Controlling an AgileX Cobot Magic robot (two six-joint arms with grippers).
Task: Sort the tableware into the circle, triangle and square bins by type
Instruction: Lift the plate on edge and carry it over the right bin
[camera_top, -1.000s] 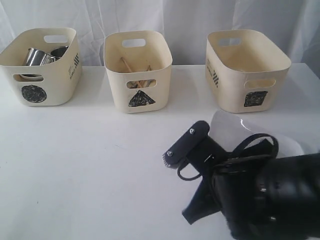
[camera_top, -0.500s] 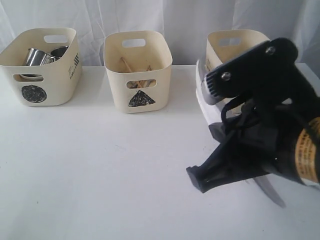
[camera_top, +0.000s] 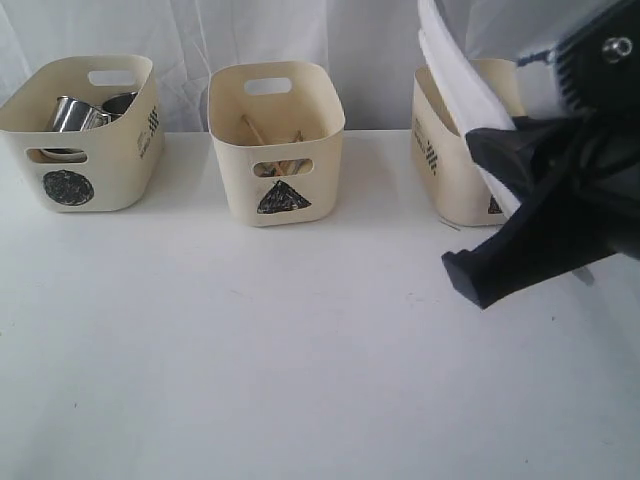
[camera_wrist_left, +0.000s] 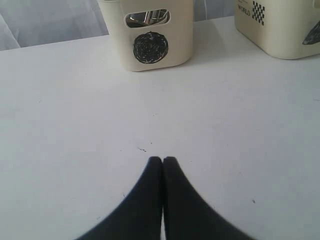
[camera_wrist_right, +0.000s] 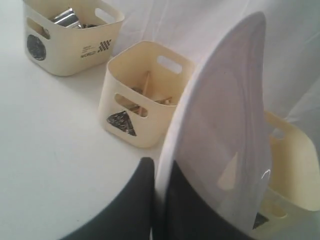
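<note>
— Three cream tubs stood in a row in the exterior view, yes?

— Yes. The triangle tub (camera_top: 235, 165) was in the middle, with two wooden chopsticks (camera_top: 260, 130) inside it. The circle tub (camera_top: 110, 160) stood to its left and held steel mugs (camera_top: 75, 113). The square tub (camera_top: 445, 170) stood to its right.

— And the plate?

— The large white plate (camera_top: 465, 85) was up off the table, right of the triangle tub, tilted on edge in front of the square tub. The right gripper (camera_top: 500, 170) was clamped on it.

— The left wrist view?

— The left gripper (camera_wrist_left: 162, 162) was over the white table (camera_wrist_left: 75, 100), well short of the circle tub. Its fingers were pressed together with nothing between them.

— The right wrist view?

— The plate's edge sat between the two dark fingers. The plate stood steeply, nearer the camera than the triangle tub, and hid part of the square tub.
</note>
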